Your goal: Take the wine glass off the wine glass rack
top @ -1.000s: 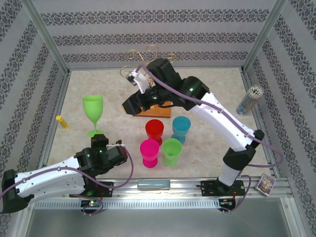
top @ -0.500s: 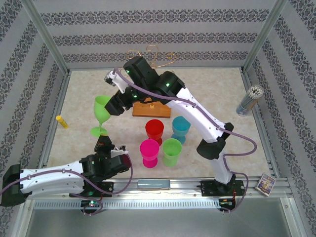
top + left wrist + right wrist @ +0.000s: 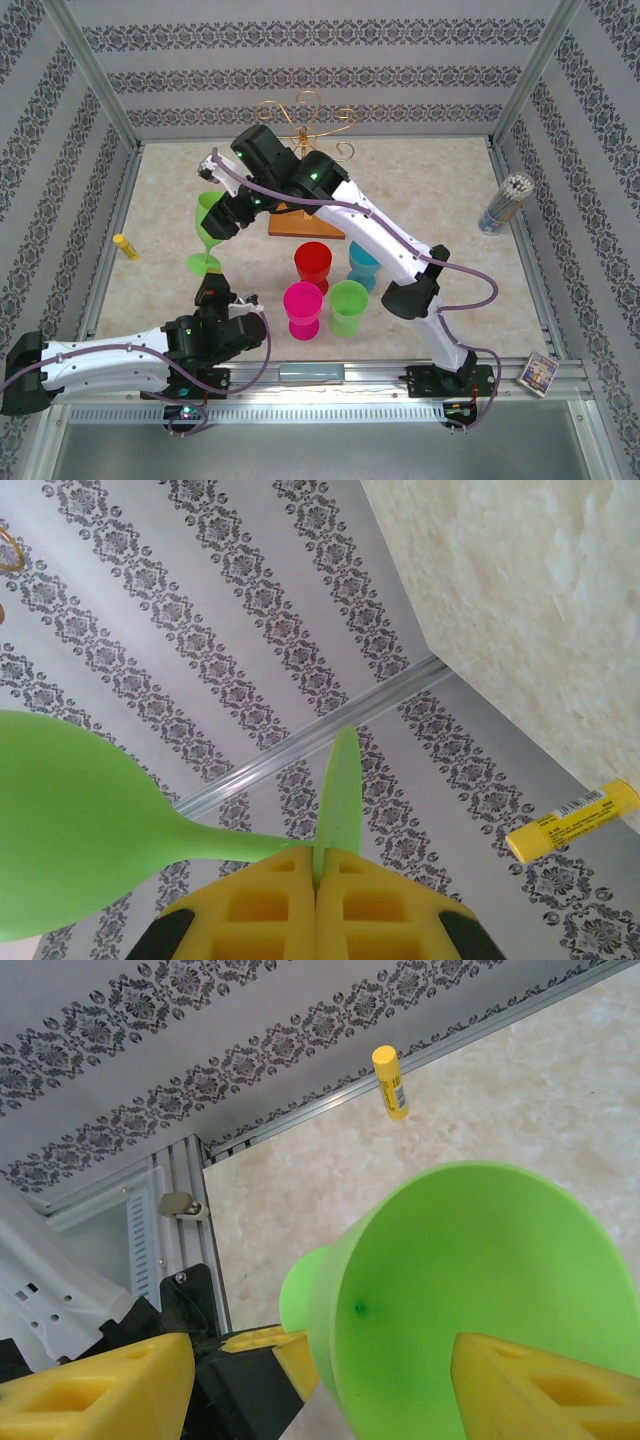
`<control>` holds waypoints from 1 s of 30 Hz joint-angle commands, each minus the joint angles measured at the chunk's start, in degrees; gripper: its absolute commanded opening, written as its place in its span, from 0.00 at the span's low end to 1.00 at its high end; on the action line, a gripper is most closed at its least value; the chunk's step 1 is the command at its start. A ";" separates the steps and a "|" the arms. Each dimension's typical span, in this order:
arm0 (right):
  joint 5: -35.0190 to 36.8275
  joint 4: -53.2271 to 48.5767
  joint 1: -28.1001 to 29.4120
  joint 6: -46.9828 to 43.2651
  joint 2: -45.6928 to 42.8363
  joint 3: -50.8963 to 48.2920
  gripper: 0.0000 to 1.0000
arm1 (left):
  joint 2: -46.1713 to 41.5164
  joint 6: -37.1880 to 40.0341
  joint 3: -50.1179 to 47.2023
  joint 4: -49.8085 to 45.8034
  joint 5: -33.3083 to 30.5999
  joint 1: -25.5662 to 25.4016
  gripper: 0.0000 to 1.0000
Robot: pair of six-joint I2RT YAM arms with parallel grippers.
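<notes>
A lime-green wine glass [image 3: 209, 222] hangs tilted over the table's left side, away from the wine glass rack [image 3: 305, 112], whose gold scroll arms rise from a brown wooden base [image 3: 312, 224] at the back. My left gripper [image 3: 212, 288] is shut on the glass's thin foot [image 3: 340, 785], which sits pinched between the yellow pads [image 3: 270, 905]. The bowl [image 3: 70, 825] leans away toward the back. My right gripper [image 3: 320, 1370] is open, its fingers [image 3: 120, 1380] standing either side of the bowl [image 3: 480, 1280], whose mouth faces the camera.
Red [image 3: 312, 264], blue [image 3: 364, 262], pink [image 3: 302, 306] and green [image 3: 348, 304] cups cluster mid-table in front of the rack base. A yellow tube [image 3: 125, 246] lies by the left wall. A holder of sticks [image 3: 505, 202] stands at the right, and a small box [image 3: 538, 372] on the rail.
My right arm has swung left from the rack to the green glass, jaws opening a little. The glass is still held in my left gripper, which has shifted slightly right.
</notes>
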 commanded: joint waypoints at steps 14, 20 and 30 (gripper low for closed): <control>-1.90 1.14 0.65 -2.13 2.00 1.88 0.33 | -0.11 1.09 -0.25 1.95 -2.57 -1.02 0.00; -3.32 0.22 0.64 -2.56 2.17 1.89 0.00 | -0.35 1.67 -0.54 3.55 -2.60 -1.02 0.06; -0.65 0.20 1.05 -2.69 0.82 1.39 0.00 | -0.67 2.57 -0.53 5.08 -2.72 -1.02 0.20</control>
